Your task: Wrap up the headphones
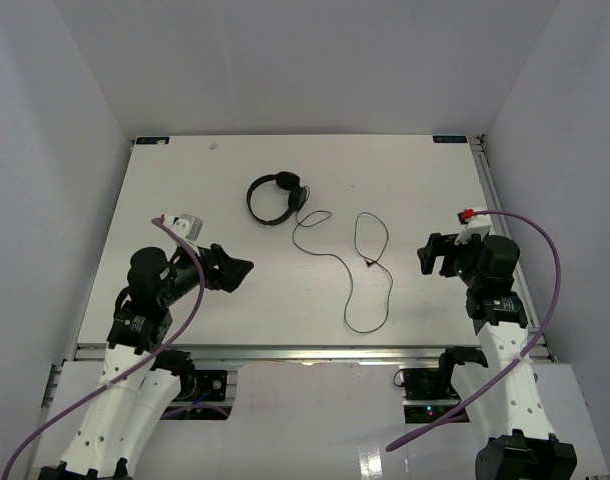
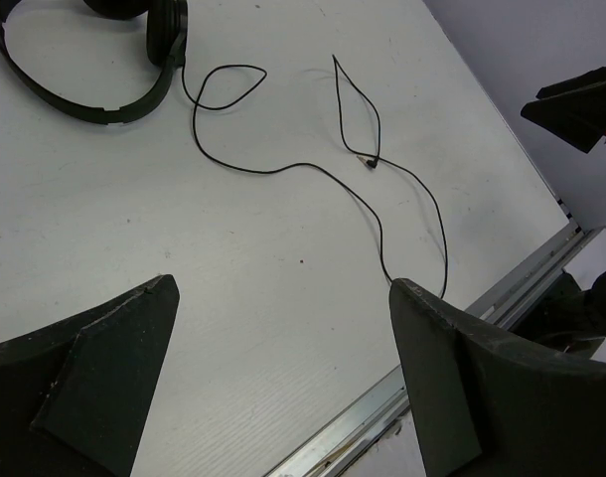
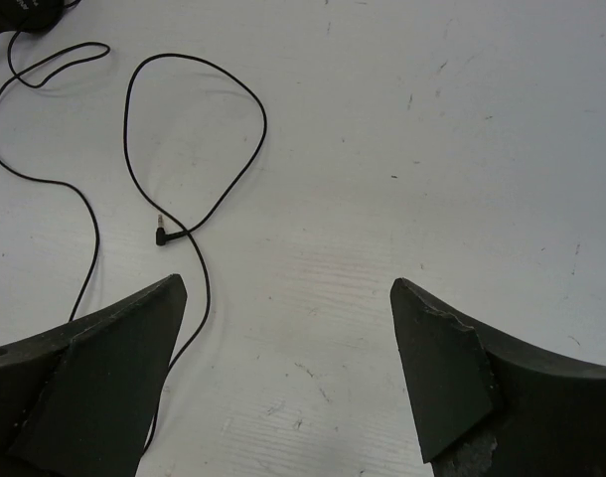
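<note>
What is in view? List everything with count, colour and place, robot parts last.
headphones: 1, black, far middle of table
cord: 1, black, loose loops from headphones toward near edge
plug: 1, black, on table at cord's end
table: 1, white, under everything
walls: 3, pale grey, left, far, right
cables: 2, purple, one along each arm
arms: 2, white and black, near edge
left gripper: 1, black, open, empty
right gripper: 1, black, open, empty

Overhead, one camera looks steeply down from behind the two white robot arms [image 1: 135,400] onto the whole flat white surface [image 1: 405,180]. Both wrist cameras sit low and close. The left slants across it and the right faces almost straight down. They share the thin black cord's angled plug [image 2: 369,161] [image 3: 162,237].
</note>
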Motion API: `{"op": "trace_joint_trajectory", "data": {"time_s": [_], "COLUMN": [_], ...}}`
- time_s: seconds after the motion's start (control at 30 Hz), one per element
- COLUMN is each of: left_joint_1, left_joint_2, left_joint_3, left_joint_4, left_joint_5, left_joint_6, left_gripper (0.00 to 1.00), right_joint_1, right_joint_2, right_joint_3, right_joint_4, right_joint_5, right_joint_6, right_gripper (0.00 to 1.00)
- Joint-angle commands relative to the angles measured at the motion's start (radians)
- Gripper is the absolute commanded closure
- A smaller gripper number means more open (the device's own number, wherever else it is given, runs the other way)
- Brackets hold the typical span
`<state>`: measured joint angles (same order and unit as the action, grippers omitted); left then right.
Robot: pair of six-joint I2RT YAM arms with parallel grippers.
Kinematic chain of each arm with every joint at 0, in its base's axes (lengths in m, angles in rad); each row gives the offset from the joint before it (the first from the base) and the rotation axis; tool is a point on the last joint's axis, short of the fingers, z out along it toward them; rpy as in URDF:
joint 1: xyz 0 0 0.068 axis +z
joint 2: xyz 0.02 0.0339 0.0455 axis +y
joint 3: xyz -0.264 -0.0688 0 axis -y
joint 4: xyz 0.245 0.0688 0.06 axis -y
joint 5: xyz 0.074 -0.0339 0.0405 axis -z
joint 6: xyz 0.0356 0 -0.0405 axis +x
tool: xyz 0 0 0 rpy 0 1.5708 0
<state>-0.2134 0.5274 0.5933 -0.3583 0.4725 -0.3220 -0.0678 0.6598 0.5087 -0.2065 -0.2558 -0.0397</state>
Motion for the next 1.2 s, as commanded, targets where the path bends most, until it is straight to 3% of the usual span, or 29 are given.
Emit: {"op": "trace_joint_trajectory", "data": {"time_s": [0.0,0.4,0.6,0.67,0.8,1.0,1.17], "left_joint_1": [-0.004,-0.004,-0.004,-0.004,-0.004,-0.004,-0.005], "left_joint_2": [-0.001,-0.008,0.066,0.131,0.340,0.671,0.958], "left_joint_3": [-0.012,-0.013,-0.007,0.012,0.088,0.342,0.553], "left_joint_4": [0.019,0.019,0.012,0.010,0.022,-0.017,-0.097], "left_joint_5": [0.019,0.012,-0.067,-0.092,-0.156,-0.219,-0.333], "left_joint_6": [-0.001,-0.004,-0.057,-0.075,-0.119,-0.163,-0.147], "left_gripper": [0.02,0.02,0.02,0.02,0.02,0.03,0.11], "right_joint_1": [-0.006,-0.020,-0.022,-0.023,-0.021,-0.023,-0.023], "right_joint_2": [-0.013,-0.050,-0.040,-0.010,0.042,0.081,0.044], "right_joint_3": [0.006,-0.005,-0.023,-0.021,-0.004,-0.006,-0.044], "right_joint_4": [0.036,-0.009,-0.125,-0.158,-0.099,-0.064,-0.027], "right_joint_5": [-0.023,-0.332,-0.654,-0.749,-0.798,-0.805,-0.780], "right_joint_6": [-0.012,-0.177,-0.511,-0.600,-0.586,-0.577,-0.562], "right_gripper": [0.10,0.10,0.10,0.10,0.10,0.09,0.10]}}
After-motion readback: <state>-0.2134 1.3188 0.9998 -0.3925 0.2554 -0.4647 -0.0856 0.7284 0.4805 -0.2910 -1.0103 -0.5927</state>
